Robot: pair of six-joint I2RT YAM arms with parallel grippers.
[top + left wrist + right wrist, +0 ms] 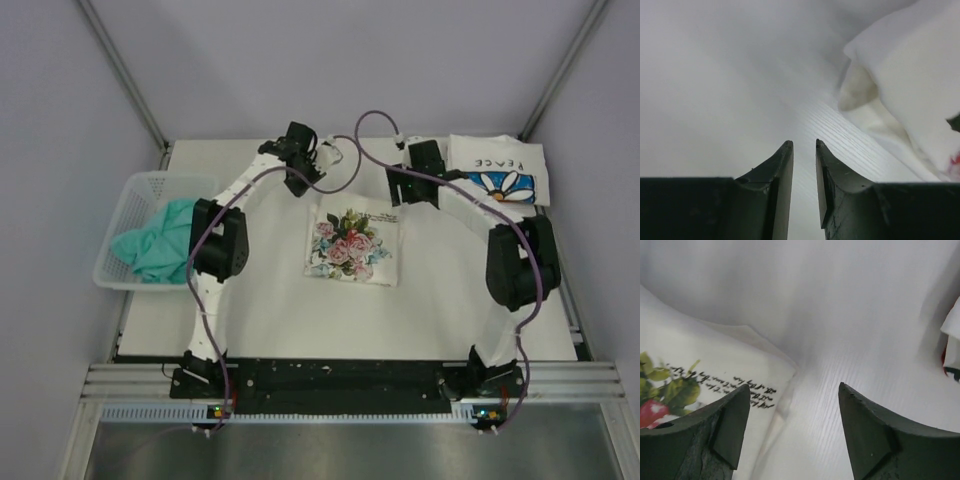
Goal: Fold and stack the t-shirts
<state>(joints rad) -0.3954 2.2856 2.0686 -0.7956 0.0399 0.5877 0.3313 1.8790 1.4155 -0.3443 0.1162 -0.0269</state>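
The white tee with the pink-red flower print (352, 246) lies folded in a square at the table's middle. The white daisy "PEACE" tee (500, 170) lies folded at the back right. The teal-green tee (160, 240) is crumpled in the basket. My left gripper (328, 154) hovers behind the flower tee's back left corner, its jaws a narrow gap apart and empty (803, 143), with the tee's white cloth (910, 85) to its right. My right gripper (398, 192) is wide open and empty (793, 386) over the flower tee's back right corner (715, 375).
A white plastic mesh basket (130, 200) stands at the table's left edge. Purple cables loop above both arms. Bare white tabletop (300, 320) surrounds the flower tee. A bit of white cloth with red and dark print (952, 340) shows at the right wrist view's right edge.
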